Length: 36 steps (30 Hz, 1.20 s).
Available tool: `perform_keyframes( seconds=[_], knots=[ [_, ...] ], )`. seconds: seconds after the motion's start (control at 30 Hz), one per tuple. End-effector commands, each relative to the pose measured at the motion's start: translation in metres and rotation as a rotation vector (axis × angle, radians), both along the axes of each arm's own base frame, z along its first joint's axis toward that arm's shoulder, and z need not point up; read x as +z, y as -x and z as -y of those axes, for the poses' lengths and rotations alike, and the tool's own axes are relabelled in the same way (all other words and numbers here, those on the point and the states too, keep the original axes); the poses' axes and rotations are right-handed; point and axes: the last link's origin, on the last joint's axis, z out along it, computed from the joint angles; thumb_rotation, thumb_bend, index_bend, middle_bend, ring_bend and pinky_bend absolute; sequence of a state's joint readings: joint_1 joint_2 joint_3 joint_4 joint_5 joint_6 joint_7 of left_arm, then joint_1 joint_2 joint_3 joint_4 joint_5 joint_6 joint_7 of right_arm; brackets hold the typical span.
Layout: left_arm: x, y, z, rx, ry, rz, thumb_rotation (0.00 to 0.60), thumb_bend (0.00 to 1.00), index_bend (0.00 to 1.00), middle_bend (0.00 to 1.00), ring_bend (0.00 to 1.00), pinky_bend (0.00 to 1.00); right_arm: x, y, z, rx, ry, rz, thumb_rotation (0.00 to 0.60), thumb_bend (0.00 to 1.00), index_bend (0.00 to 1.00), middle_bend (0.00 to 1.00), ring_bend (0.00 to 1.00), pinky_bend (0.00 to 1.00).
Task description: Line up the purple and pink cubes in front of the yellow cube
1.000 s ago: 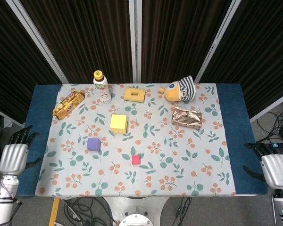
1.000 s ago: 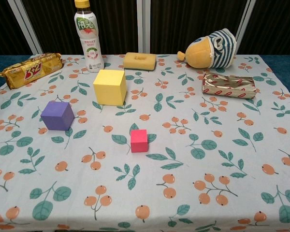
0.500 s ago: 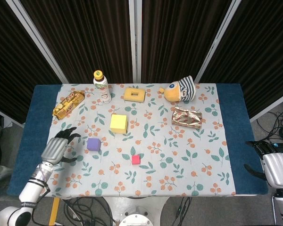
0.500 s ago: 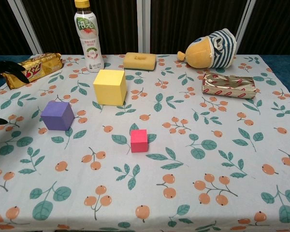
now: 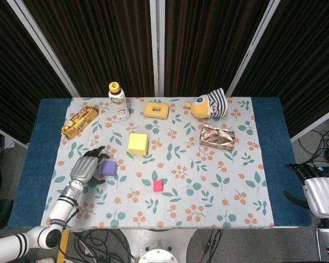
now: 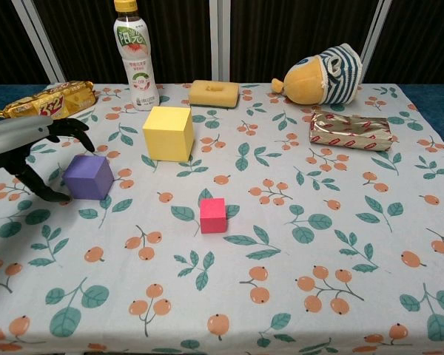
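The purple cube (image 5: 109,168) (image 6: 89,177) sits on the floral cloth, left of and nearer to me than the yellow cube (image 5: 137,143) (image 6: 168,133). A small pink cube (image 5: 158,186) (image 6: 213,215) lies further front, right of the purple one. My left hand (image 5: 88,167) (image 6: 29,148) hovers just left of the purple cube with fingers spread around its left side; nothing is held. Off the table's right edge my right hand (image 5: 318,194) rests with fingers apart, holding nothing; the chest view does not show it.
Along the back stand a drink bottle (image 5: 118,102) (image 6: 135,55), a yellow sponge (image 5: 157,110) and a striped plush toy (image 5: 208,106). A snack packet (image 5: 80,121) lies at the back left, and a foil packet (image 5: 217,136) at the right.
My left arm has swung in from the table's left edge to the purple cube's left side. The cubes and the right hand have not moved.
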State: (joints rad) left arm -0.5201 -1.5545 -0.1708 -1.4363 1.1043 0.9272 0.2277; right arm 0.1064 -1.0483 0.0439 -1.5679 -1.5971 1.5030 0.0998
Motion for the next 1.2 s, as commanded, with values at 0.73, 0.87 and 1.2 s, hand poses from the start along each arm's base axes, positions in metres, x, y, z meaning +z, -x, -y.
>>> perform_keyframes(
  seconds=[0.73, 0.87, 1.2],
  knots=[
    [0.001, -0.042, 0.007, -0.282, -0.026, 0.007, 0.600, 0.27, 0.56, 0.27, 0.12, 0.16, 0.001, 0.003, -0.003, -0.006, -0.005, 0.002, 0.600, 0.06, 0.26, 0.32, 0.26, 0.36],
    [-0.009, -0.060, 0.009, -0.319, 0.017, 0.040, 0.600, 0.27, 0.55, 0.27, 0.12, 0.16, 0.001, 0.003, -0.006, -0.006, -0.002, 0.004, 0.600, 0.06, 0.26, 0.32, 0.26, 0.36],
    [-0.042, -0.088, 0.001, -0.379, 0.030, -0.022, 0.600, 0.27, 0.54, 0.33, 0.23, 0.21, 0.006, 0.005, -0.014, -0.019, 0.017, 0.000, 0.600, 0.06, 0.26, 0.32, 0.26, 0.36]
  ],
)
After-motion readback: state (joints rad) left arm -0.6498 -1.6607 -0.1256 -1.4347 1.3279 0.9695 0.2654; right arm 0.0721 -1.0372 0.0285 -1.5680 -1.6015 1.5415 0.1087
